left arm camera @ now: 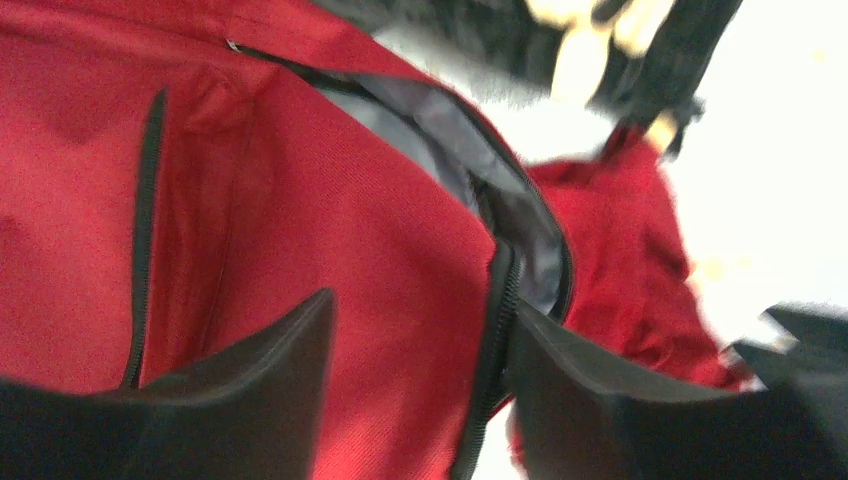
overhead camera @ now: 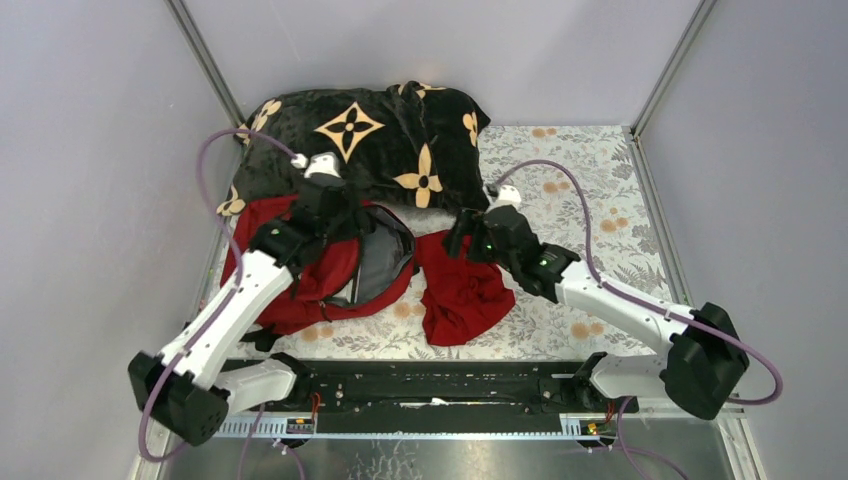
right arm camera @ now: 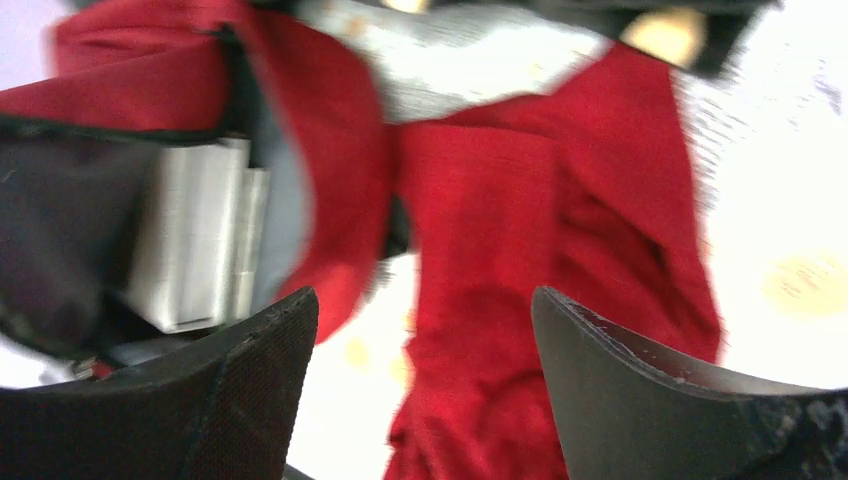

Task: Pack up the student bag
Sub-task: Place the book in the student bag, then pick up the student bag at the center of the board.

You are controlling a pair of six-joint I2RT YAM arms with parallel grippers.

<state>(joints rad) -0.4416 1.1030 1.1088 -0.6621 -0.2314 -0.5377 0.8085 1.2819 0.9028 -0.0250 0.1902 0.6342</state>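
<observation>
Left jaws: the left gripper (left arm camera: 420, 302) is seen parted partway, just above red fabric beside a zipper line (left arm camera: 495, 330); nothing is gripped.
Right jaws: the right gripper (right arm camera: 422, 295) is spread wide and empty above the dark-red cloth (overhead camera: 465, 290).
Bag: the student bag (overhead camera: 340, 268) is laid on the surface (overhead camera: 590, 200), left of centre, unzipped, its grey lining (overhead camera: 385, 255) exposed.
Cloth: crumpled just beside the bag's mouth, on its right.
Blanket: a black flowered blanket (overhead camera: 380, 140) is bunched behind the bag, touching it.
Step in hand: judged to be loading the cloth, which is not yet packed.
Next move: the cloth would need to be pinched by the right jaws and carried into the mouth, which would be held wide by the left.
</observation>
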